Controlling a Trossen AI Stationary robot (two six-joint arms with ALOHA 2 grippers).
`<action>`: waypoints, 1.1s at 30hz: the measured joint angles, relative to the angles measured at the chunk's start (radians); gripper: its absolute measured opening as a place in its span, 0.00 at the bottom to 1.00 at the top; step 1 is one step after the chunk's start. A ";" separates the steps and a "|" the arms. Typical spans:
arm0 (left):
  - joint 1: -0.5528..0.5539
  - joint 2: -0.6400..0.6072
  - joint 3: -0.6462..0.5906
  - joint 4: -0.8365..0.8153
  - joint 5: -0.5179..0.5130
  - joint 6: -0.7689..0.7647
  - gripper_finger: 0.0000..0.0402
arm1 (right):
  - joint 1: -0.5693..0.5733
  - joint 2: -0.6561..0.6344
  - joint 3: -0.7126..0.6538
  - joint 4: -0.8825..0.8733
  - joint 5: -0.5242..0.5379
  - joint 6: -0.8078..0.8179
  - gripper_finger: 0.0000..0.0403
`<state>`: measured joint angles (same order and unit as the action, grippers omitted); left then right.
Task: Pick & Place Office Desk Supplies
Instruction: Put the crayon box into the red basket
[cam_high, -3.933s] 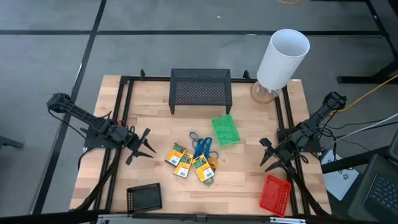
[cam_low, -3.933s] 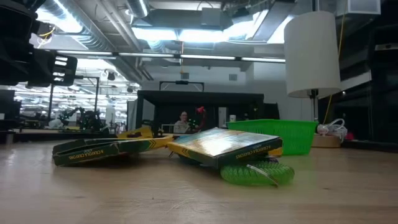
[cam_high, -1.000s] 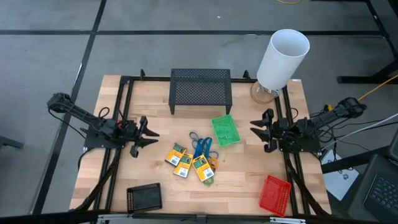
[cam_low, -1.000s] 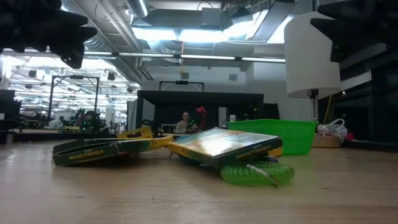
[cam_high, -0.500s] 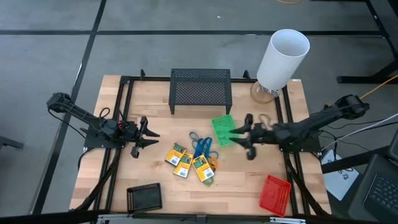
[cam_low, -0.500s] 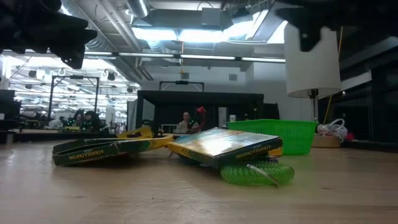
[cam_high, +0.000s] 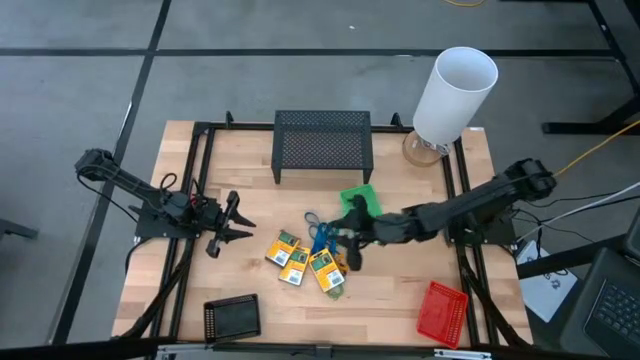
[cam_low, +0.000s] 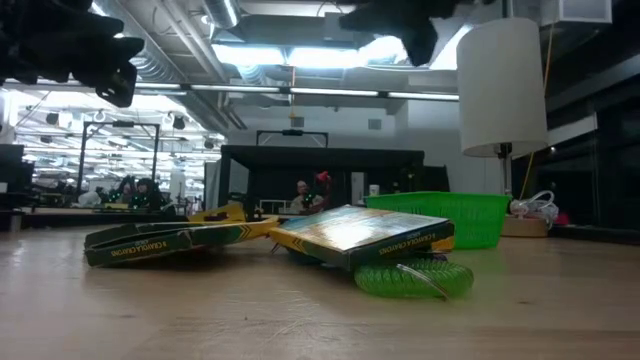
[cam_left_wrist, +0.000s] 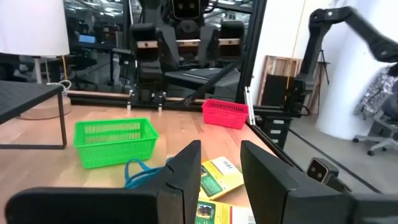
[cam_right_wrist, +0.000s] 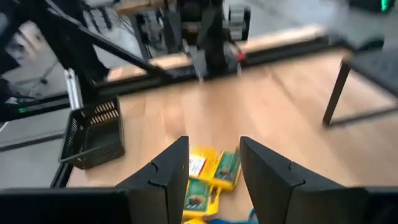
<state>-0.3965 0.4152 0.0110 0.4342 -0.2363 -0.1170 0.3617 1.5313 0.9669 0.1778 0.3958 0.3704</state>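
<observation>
Several yellow-and-green flat packs (cam_high: 300, 262) lie in a loose pile at the table's middle, with blue band loops (cam_high: 320, 233) beside them. In the low view the packs (cam_low: 355, 236) rest partly on a green coil ring (cam_low: 412, 278). My right gripper (cam_high: 346, 236) reaches in from the right, open, hovering over the pile beside the green basket (cam_high: 357, 197). The packs (cam_right_wrist: 208, 169) show past its fingers in its wrist view. My left gripper (cam_high: 232, 229) waits open, left of the pile. The red basket (cam_high: 441, 311) and black basket (cam_high: 232, 318) sit near the front edge.
A wide black mesh stand (cam_high: 322, 146) stands at the far middle of the table. A tall white cylinder (cam_high: 455, 94) rises at the far right corner. Black frame rails (cam_high: 196, 200) run along both sides. Bare wood lies between the pile and the near edge.
My right arm has swung out from the table's right edge toward the left. It passed over the green basket and now reaches above the pile of packs and blue loops. Nothing on the table has moved.
</observation>
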 joint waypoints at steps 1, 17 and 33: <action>0.000 0.000 0.000 -0.010 0.000 0.005 0.28 | 0.002 0.028 0.037 -0.037 0.009 0.043 0.36; 0.000 0.000 0.000 -0.121 0.080 0.037 0.28 | 0.008 0.293 0.239 -0.241 -0.116 0.653 0.42; 0.000 0.000 0.001 -0.167 0.080 0.072 0.28 | 0.008 0.383 0.238 -0.439 -0.219 0.899 0.63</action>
<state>-0.3965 0.4152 0.0116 0.2671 -0.1566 -0.0452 0.3702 1.9141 1.2049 -0.2607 0.1768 1.2696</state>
